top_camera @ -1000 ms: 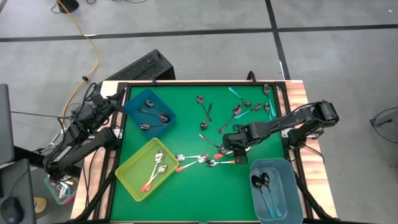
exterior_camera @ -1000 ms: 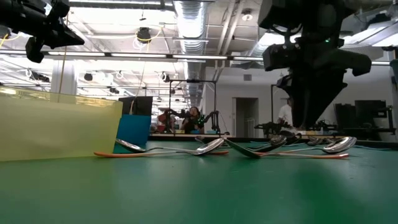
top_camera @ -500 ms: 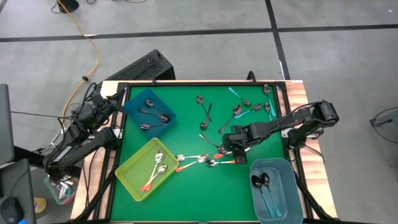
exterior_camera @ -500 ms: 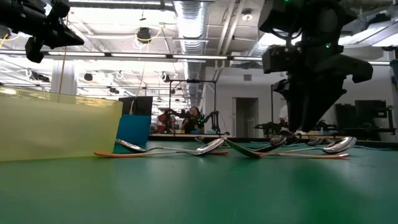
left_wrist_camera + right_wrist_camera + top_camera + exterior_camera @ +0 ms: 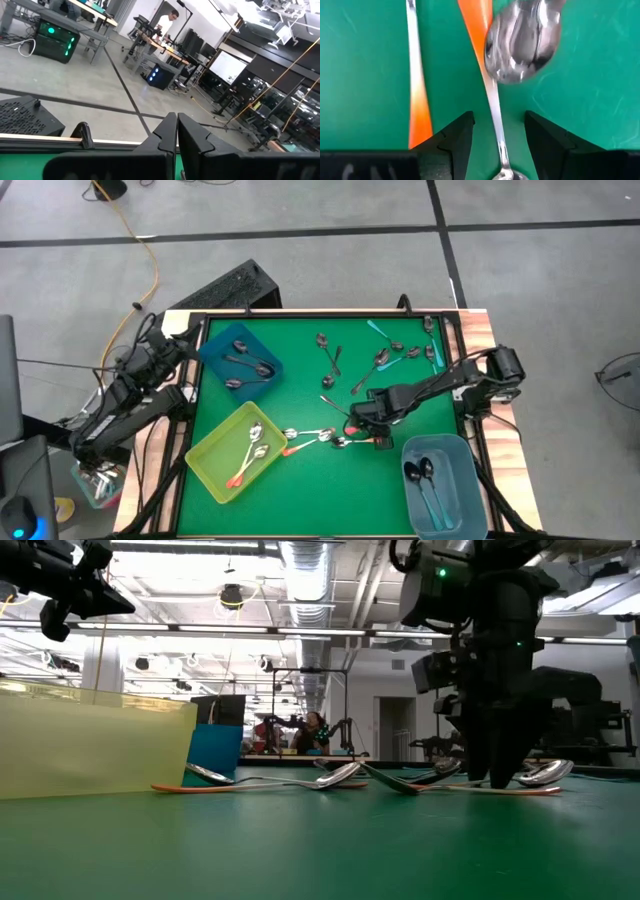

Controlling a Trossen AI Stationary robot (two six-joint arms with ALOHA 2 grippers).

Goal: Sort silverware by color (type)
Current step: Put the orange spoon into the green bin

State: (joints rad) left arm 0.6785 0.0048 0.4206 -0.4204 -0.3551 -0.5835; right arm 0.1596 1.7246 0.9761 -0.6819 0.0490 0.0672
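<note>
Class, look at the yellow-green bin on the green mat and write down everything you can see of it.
The yellow-green bin is a shallow, open-topped rectangular tub of translucent-looking plastic. It sits flat on the green mat near its front left corner, turned at an angle to the mat's edges. Inside lie a few orange-handled spoons, their silver bowls toward the bin's far end. In the low view its wall shows as a pale yellow band. No gripper touches it.

Green table mat (image 5: 300, 395) carrying three bins: dark blue bin (image 5: 240, 362), yellow bin (image 5: 237, 451) and light blue bin (image 5: 442, 485) (each holding spoons). Loose spoons (image 5: 335, 360) lying scattered on it; orange-handled ones (image 5: 310, 438) lying directly beneath the right gripper (image 5: 365, 428).
</note>
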